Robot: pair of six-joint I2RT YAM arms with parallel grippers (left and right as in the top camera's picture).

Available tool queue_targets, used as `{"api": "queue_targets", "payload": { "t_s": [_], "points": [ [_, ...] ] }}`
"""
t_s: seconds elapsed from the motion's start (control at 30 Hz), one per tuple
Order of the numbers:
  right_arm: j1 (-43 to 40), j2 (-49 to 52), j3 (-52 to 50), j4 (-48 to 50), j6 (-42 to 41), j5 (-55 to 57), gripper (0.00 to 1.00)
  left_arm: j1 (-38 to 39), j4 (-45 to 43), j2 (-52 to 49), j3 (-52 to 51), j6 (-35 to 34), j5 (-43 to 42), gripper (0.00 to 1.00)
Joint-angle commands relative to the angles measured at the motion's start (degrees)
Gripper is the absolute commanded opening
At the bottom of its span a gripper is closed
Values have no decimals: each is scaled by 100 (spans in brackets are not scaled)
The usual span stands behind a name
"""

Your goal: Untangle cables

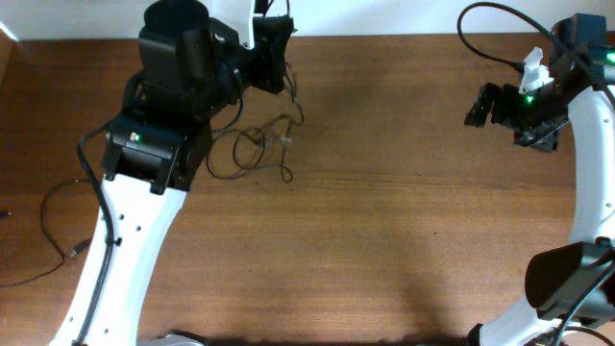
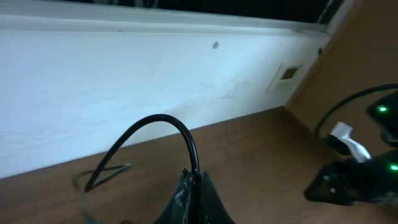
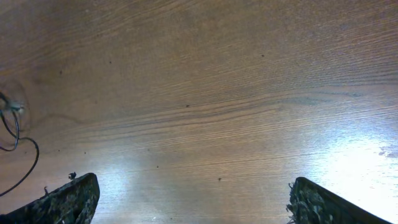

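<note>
The left claw is pinched shut on one strand of the cables. Seen from its own wrist, a black cord arches up out of the closed tips and drops away to one side, toward the white wall. The rest of the bunch lies in loose loops on the wooden counter, just beside that claw. The right claw hangs wide open with nothing between its fingers, well apart from the cables.

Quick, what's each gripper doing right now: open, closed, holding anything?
Left gripper: closed on a cable.
Right gripper: open, holding nothing.
</note>
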State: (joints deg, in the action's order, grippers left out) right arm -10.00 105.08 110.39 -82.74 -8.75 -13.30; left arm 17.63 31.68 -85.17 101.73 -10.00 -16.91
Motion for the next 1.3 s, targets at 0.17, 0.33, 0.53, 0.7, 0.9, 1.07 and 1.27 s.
{"api": "queue_targets", "payload": {
  "t_s": [0.17,0.33,0.53,0.7,0.9,1.07,1.27],
  "points": [
    [-15,44,-42,2,35,48,99,-7,249,-11,74,-109,-177,0],
    [-15,44,-42,2,35,50,99,-31,365,-208,74,-59,-107,0],
    [-15,44,-42,2,35,48,99,-166,33,-321,98,138,-101,0],
    [-15,44,-42,2,35,50,99,-166,-120,-321,302,17,-503,0],
    [-15,44,-39,490,-570,-614,99,-179,-382,-321,302,-273,-409,0],
    [420,44,-42,608,-522,-2273,100,-195,-557,-321,299,-1910,1731,0],
    [2035,44,-42,1318,-750,-2188,89,-192,-599,-321,302,-3163,2898,0]
  ]
}}
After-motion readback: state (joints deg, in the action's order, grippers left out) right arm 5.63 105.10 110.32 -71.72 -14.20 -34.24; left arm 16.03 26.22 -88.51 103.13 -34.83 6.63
